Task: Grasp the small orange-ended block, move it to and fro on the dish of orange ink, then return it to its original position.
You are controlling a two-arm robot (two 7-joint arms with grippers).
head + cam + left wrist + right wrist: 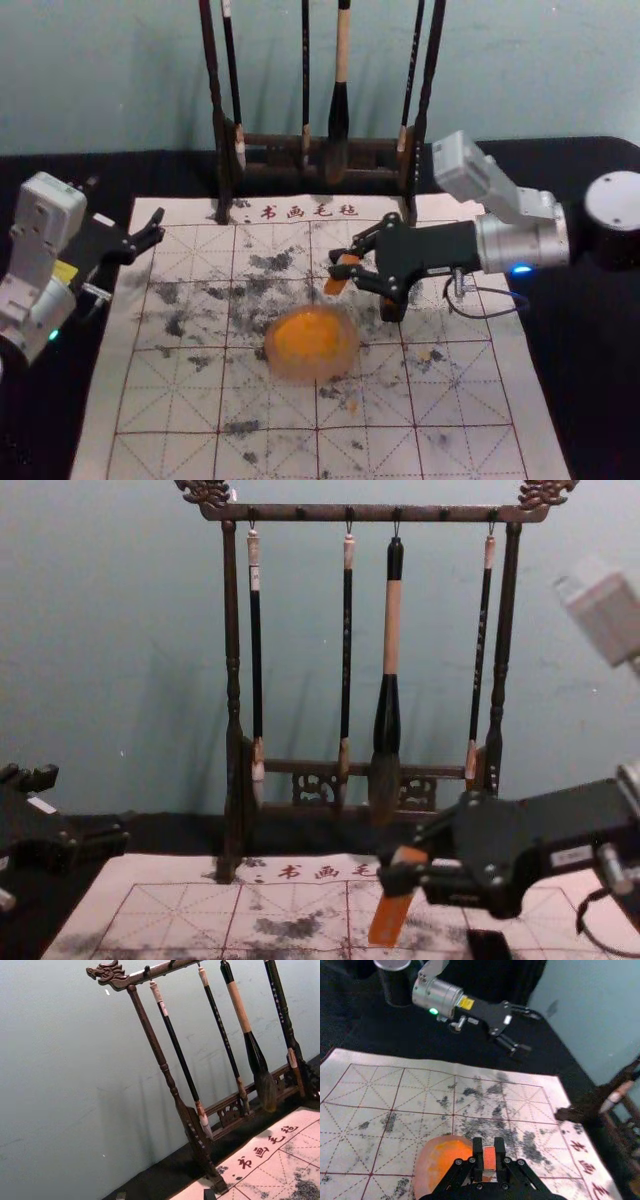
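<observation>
Right gripper (489, 1153) is pinching orange block (389, 922), tilted, above mat (540, 450) near dish (301, 376). Block is looking light, stiff, maybe slippery where inked; you are better holding upper part, gently. Left gripper (84, 808) is resting spread, near mat.

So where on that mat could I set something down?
There's room on the mat left of the orange ink dish and along the near edge, stains aside. It's crowded just beyond the dish, where the right fingers hold the orange block, and by the brush rack.
</observation>
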